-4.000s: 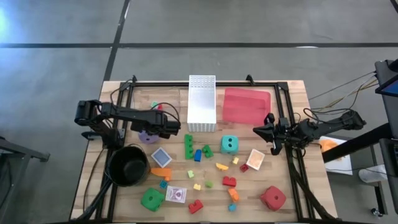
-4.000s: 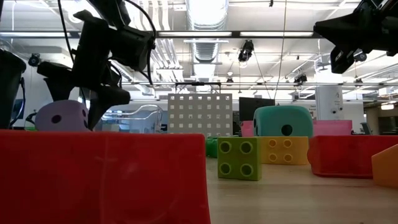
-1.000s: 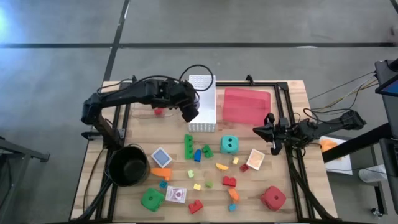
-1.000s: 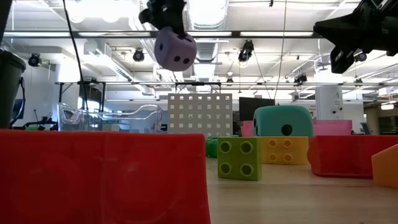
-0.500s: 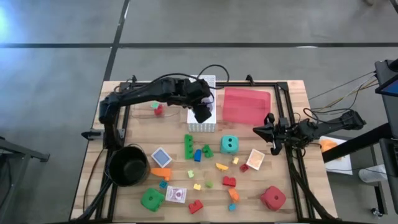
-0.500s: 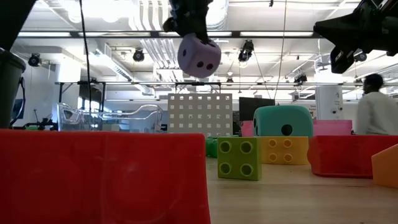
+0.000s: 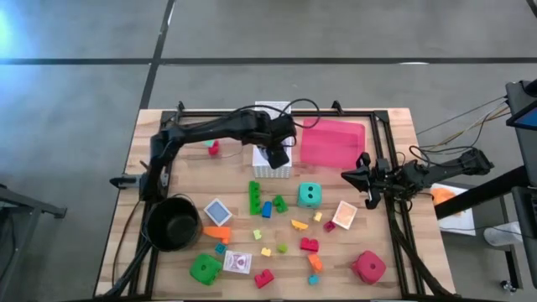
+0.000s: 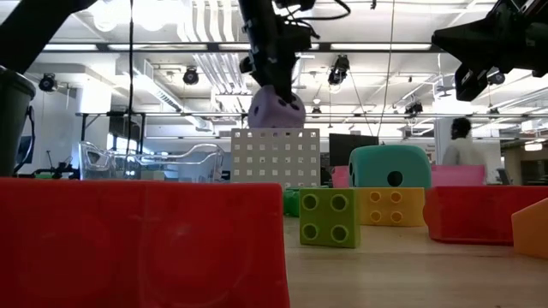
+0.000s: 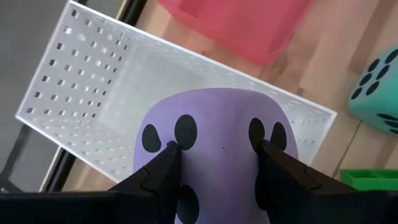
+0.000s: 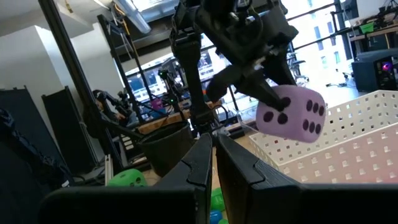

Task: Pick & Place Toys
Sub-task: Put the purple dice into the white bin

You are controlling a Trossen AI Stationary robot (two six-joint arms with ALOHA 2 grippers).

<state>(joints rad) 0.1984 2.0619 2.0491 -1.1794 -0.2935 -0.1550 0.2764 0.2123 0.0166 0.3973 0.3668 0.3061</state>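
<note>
Purple die [image 9: 214, 149] pinched between the fingers of the left gripper [image 9: 217, 163], hanging just above the white basket [image 7: 262, 111], over its near end. From the basket: red tray [image 7: 331, 143] just beside at 3 o'clock, teal die [image 7: 310, 195] at 5 o'clock, black pot [image 7: 173, 223] well apart at 7 o'clock. Right gripper [image 10: 214, 149] pressed together, holding nothing, at the table's 3 o'clock edge.

A robotics lab or workshop: exposed ceiling ducts [image 8: 282, 17], strip lights, equipment racks [image 10: 68, 124] and a concrete floor [image 7: 75, 101] surround the framed wooden table [image 7: 394, 252].
</note>
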